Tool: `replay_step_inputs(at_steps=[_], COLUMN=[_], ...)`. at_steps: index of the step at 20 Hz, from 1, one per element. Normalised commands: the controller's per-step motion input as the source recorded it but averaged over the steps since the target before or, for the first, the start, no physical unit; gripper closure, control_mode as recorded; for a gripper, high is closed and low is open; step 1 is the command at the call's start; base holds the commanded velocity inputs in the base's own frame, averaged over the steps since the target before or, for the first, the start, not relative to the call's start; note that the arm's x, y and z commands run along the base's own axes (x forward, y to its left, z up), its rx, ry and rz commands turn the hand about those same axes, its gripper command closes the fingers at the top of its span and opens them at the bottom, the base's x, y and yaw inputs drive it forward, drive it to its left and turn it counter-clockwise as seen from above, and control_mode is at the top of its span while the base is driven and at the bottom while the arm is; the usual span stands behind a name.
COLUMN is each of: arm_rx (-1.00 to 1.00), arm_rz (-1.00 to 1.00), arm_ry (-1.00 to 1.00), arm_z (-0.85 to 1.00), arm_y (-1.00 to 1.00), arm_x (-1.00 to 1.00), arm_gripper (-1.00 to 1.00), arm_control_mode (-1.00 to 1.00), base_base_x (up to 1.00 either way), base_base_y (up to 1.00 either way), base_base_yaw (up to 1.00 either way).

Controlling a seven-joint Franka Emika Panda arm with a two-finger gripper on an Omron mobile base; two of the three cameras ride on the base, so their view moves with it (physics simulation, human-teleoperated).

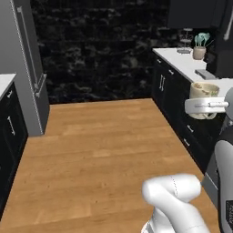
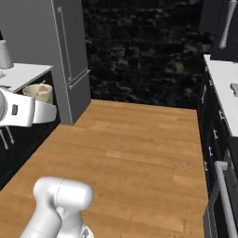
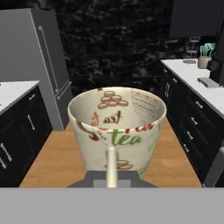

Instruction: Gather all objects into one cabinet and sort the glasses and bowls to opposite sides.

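A cream cup (image 3: pixel 117 131) printed with "tea" lettering and brown patterns, one of the glasses, stands upright and close in the hand view, its thin handle turned toward the camera. My gripper (image 3: pixel 112 178) is shut on it at the handle, low at its near side. In the left base view the cup (image 1: pixel 204 90) rides above the white hand (image 1: pixel 207 106), beside the right counter's edge. In the right base view the cup (image 2: pixel 38 92) is carried at the left. The black upper cabinet (image 1: pixel 193 12) hangs over the right counter, its silver bar handle (image 2: pixel 226 25) showing. The bowls are out of view.
A tan pot of teal utensils (image 1: pixel 199 51) stands on the white right counter (image 1: pixel 179 60) above black base drawers (image 1: pixel 169 93). A grey fridge (image 2: pixel 65 56) stands at the left beside another white counter (image 2: pixel 23 74). Open wooden floor (image 1: pixel 100 150) lies between.
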Motion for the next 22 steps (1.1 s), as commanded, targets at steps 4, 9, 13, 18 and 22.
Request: replay_step_inputs(at_steps=[4, 9, 13, 18, 22], arm_rx=[0.0, 0.0, 0.0, 0.0, 0.0], arm_rz=[0.0, 0.0, 0.0, 0.0, 0.0], arm_ry=[0.0, 0.0, 0.0, 0.0, 0.0], arm_z=[0.0, 0.0, 0.0, 0.0, 0.0], arm_y=[0.0, 0.0, 0.0, 0.0, 0.0], arm_x=[0.0, 0.0, 0.0, 0.0, 0.0], arm_gripper=[1.0, 1.0, 1.0, 1.0, 1.0], arm_control_mode=[1.0, 1.0, 1.0, 1.0, 1.0], base_base_x=[1.0, 1.0, 1.0, 1.0, 1.0], base_base_y=[0.0, 0.0, 0.0, -0.03, -0.14], base_base_yaw=[0.0, 0.0, 0.0, 0.0, -0.01])
